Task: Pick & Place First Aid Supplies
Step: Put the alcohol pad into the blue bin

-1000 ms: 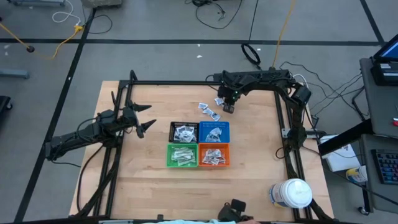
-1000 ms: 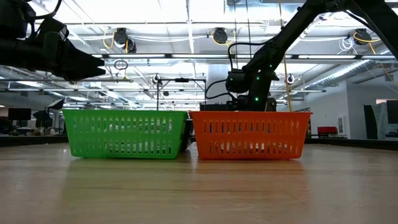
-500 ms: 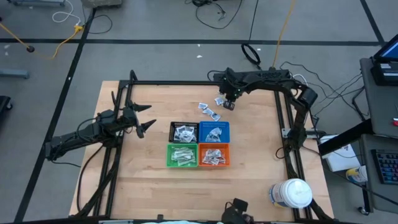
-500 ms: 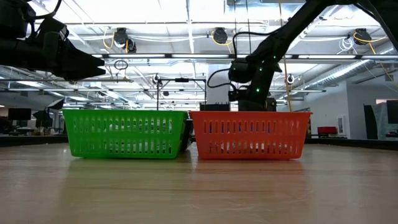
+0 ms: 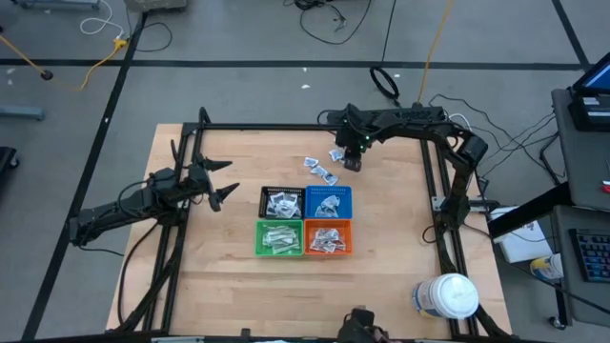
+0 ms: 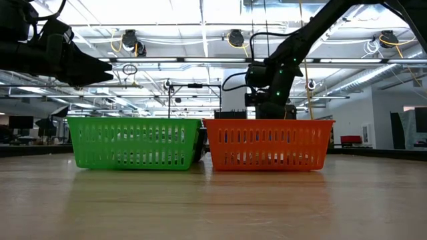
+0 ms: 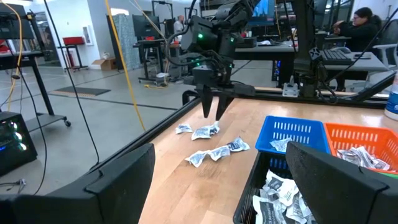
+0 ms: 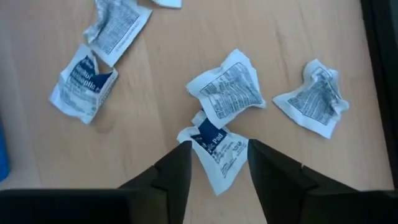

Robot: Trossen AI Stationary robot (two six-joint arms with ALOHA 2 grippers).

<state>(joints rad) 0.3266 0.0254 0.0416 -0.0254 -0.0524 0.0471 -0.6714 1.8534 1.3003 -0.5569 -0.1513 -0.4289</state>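
Right wrist view: right gripper (image 8: pixel 214 163) parted over loose packets on the wooden table (image 5: pixel 391 248).
Its dark fingers (image 8: pixel 177 171) straddle a crumpled white packet with a blue mark (image 8: pixel 214 149), not clamped on it; more crumpled white printed packets (image 8: pixel 233 87) lie beside it, apart from the bins. Left gripper (image 5: pixel 221 181) hangs spread wide, holding nothing, left of the black bin (image 5: pixel 282 202); blue (image 5: pixel 329 201), green (image 5: pixel 279 238) and orange (image 5: pixel 327 238) bins hold packets.

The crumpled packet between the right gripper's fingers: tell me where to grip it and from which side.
Come straight down with the right gripper, fingers astride the packet. It lies flat and crumpled on the table, so pinch the raised middle fold, probably clear of the neighbouring packet touching its far end.
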